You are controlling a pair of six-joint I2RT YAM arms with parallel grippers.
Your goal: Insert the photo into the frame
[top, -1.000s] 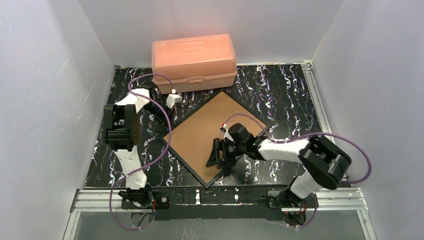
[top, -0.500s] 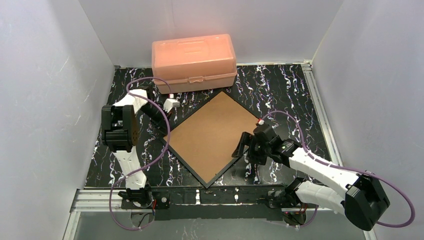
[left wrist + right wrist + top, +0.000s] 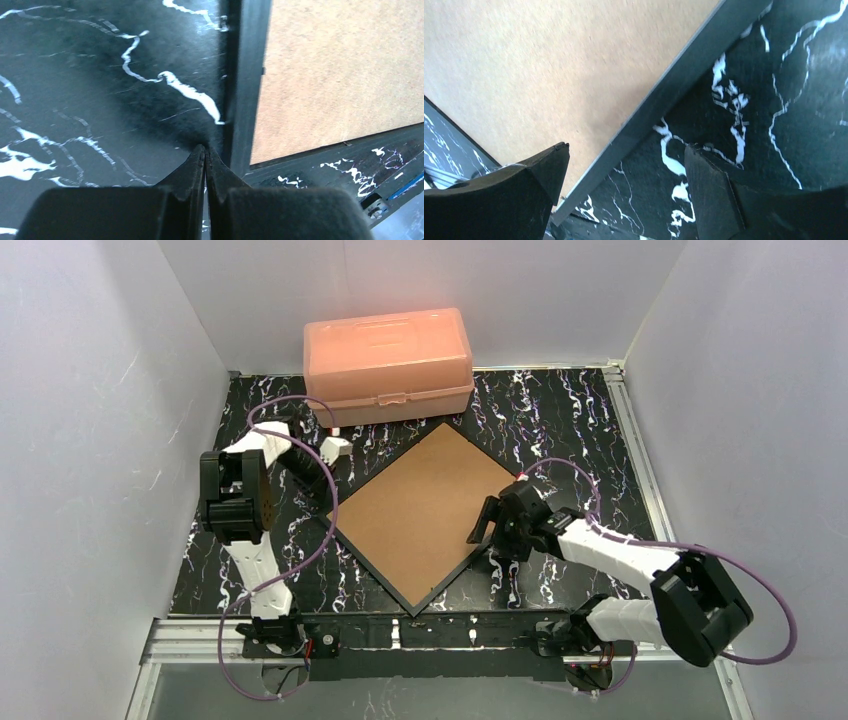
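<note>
Trouble can come from the right gripper [image 3: 624, 165], right of the middle in the top view. Its two fingers are wide apart and hold nothing. One hangs over the brown backing board [image 3: 425, 505], the other over the table [image 3: 560, 420], with the thin black edge of the frame [image 3: 375, 568] between them. If it drops too low or swings sideways, a finger can bump that edge and slide the frame, or knock the board out of place. The frame lies flat in the middle of the table, turned like a diamond, and the board fills it. The left gripper [image 3: 205, 150] is pinched together on nothing. Its tip sits just beside the frame's edge, left of the middle in the top view, so a small push there can also shove the frame. The photo shows in no view. It may lie under the board, but I cannot tell, so lifting the board carelessly could drag it crooked.
</note>
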